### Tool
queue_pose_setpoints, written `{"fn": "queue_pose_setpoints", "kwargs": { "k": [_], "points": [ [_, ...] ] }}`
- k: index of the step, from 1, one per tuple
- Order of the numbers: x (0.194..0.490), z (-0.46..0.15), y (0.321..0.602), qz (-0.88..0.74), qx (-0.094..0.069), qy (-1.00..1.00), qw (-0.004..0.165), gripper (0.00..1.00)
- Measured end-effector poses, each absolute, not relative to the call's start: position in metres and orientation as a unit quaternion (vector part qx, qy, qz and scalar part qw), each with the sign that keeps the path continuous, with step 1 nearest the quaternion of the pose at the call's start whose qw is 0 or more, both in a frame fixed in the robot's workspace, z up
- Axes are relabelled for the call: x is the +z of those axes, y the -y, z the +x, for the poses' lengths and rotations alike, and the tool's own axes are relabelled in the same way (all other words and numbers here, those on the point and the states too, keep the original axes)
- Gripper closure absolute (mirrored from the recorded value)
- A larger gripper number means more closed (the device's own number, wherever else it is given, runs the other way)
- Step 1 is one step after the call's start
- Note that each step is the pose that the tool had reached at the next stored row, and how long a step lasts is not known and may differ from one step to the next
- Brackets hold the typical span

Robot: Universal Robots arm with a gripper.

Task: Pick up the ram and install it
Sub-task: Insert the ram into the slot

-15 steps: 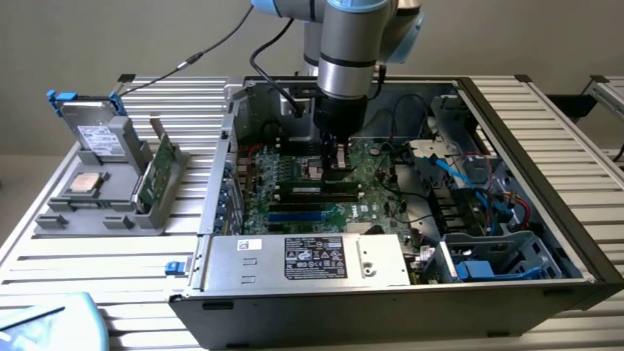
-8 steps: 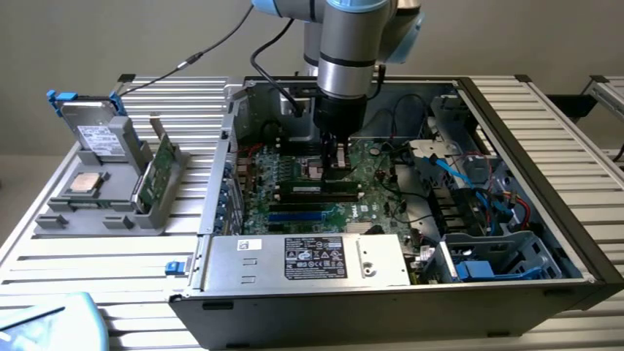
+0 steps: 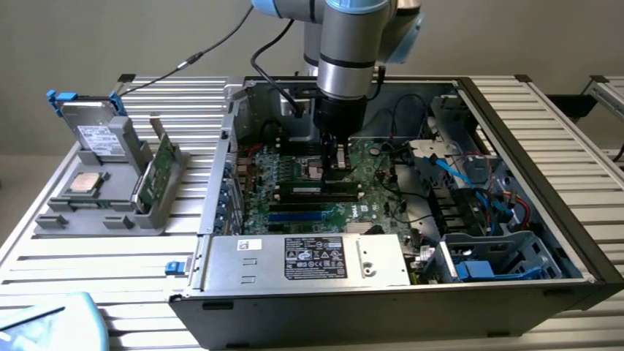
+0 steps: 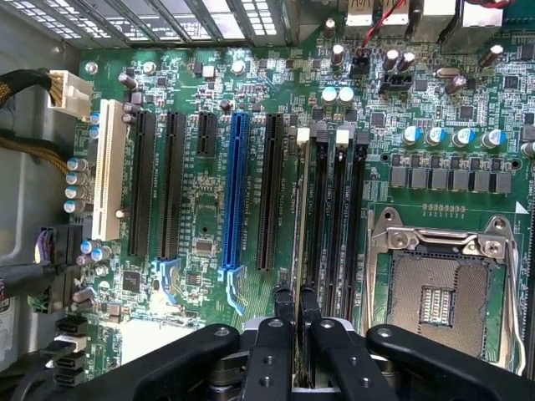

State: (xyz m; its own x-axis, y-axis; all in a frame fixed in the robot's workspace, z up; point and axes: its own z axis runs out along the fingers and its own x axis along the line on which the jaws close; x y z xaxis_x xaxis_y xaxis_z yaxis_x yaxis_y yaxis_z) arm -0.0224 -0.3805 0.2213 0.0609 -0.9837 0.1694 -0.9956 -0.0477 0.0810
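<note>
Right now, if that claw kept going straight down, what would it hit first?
Likely the black slots on the green board: the memory stick pinched in the claw would reach them first, though the gap is unclear.

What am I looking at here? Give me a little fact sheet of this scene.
setting: open computer case on a slatted table
arm: reaches down into the case
gripper: shut on the ram, seen edge-on
ram position: over the motherboard, lined up beside the black memory slots
seated in a slot: cannot tell
processor socket: empty
</note>
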Motion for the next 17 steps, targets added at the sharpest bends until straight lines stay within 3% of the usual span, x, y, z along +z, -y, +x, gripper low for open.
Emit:
{"fn": "queue_pose_setpoints", "kwargs": {
  "k": [17],
  "points": [
    [0.2182, -0.0216, 0.3798, 0.723, 0.038, 0.684, 0.092, 0.86]
  ]
}}
